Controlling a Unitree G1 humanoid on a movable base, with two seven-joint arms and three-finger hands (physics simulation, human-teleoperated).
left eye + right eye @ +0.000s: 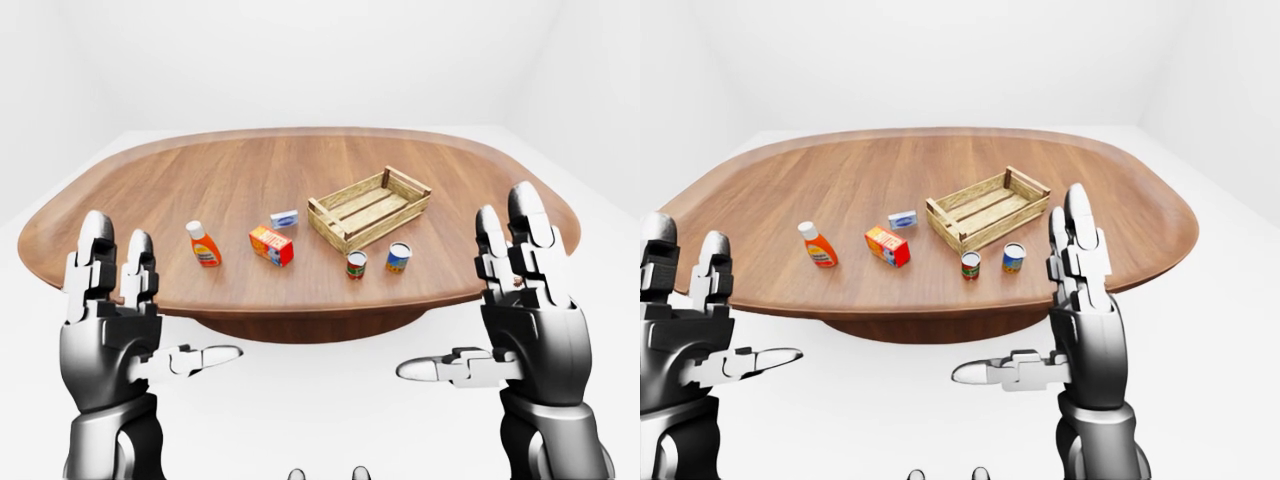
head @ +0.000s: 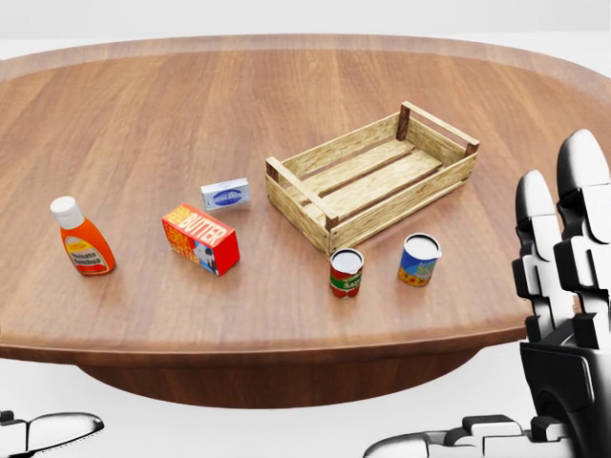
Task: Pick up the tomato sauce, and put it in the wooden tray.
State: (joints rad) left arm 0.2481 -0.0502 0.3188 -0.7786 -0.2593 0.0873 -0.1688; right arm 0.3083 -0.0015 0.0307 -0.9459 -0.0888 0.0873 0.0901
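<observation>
Two silver-and-black robot hands are raised at the bottom of the frame, nearest the camera, both off the table and touching nothing. In the left-eye view the left hand (image 1: 110,330) sits at the lower left with its fingers straight up and spread and its thumb pointing sideways toward the centre. The right hand (image 1: 520,320) mirrors it at the lower right, fingers upright and apart, thumb stretched inward.

Beyond the hands lies a large oval wooden table (image 2: 286,114). Close to its near edge, just right of centre in the head view, two small cans stand upright side by side: a can with a red and green label (image 2: 346,273), and to its right a can with a blue and yellow label (image 2: 418,260).

At the left of the head view, the ketchup, an orange-red bottle with a white cap, stands upright and well apart from everything else. Toward the centre a red and yellow butter box (image 2: 200,239) rests on the wood, with a small pale blue box (image 2: 225,194) just above it in the frame.

Farthest, right of centre, sits the wooden tray (image 2: 315,215), a slatted crate set at an angle, just above the cans.
</observation>
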